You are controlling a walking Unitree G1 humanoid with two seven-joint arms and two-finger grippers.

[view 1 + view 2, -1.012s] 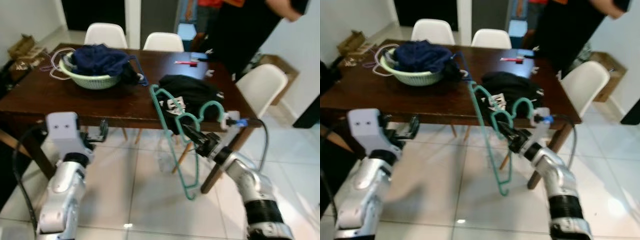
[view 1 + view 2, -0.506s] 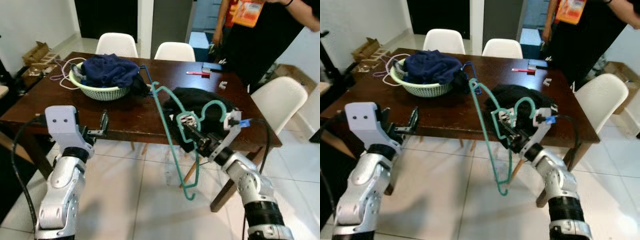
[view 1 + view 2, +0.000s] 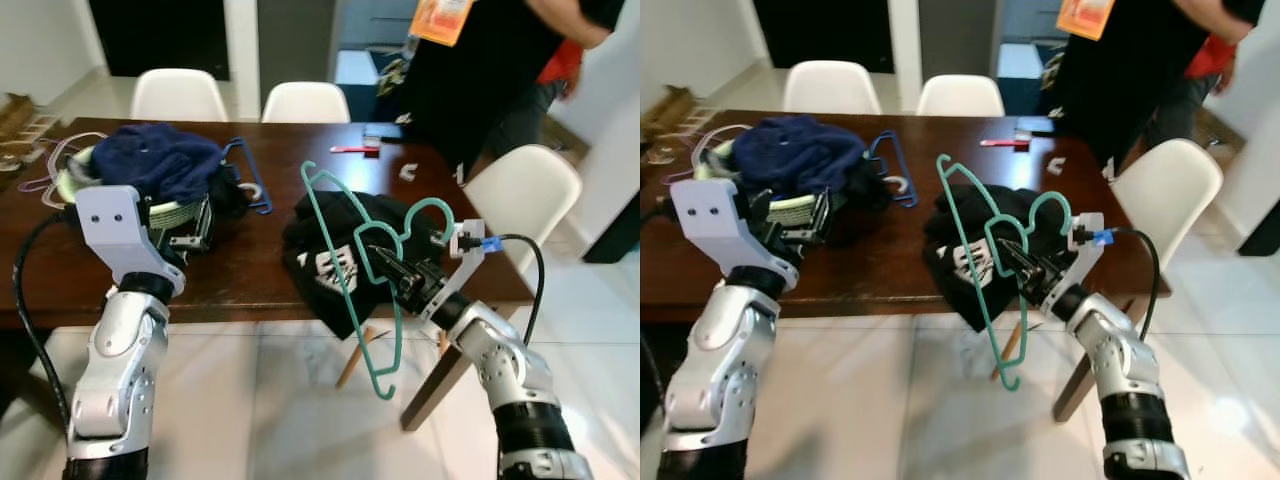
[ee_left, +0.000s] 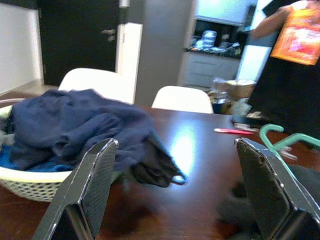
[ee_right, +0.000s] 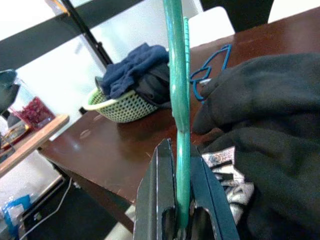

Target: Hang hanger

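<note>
Hanger [image 3: 362, 262], teal, sits at centre frame, clamped by its shoulder in your right tool [image 3: 388, 262], probably so the hook stays free and high to catch on a rail. It hangs over the desk [image 3: 60, 285] edge, before the black garment [image 3: 330, 230]. Your right arm reaches in from lower right, elbow bent. Your left tool [image 4: 175, 190] is raised at left, fingers spread, empty, facing the basket [image 4: 22, 182].

- Home dining room: dark wooden table [image 3: 250, 265], centre frame, white chairs [image 3: 305, 101] along top edge.
- Laundry basket [image 3: 170, 213] of clothes, left.
- Kitchen counter [image 4: 212, 62], upper right background in left wrist view.
</note>
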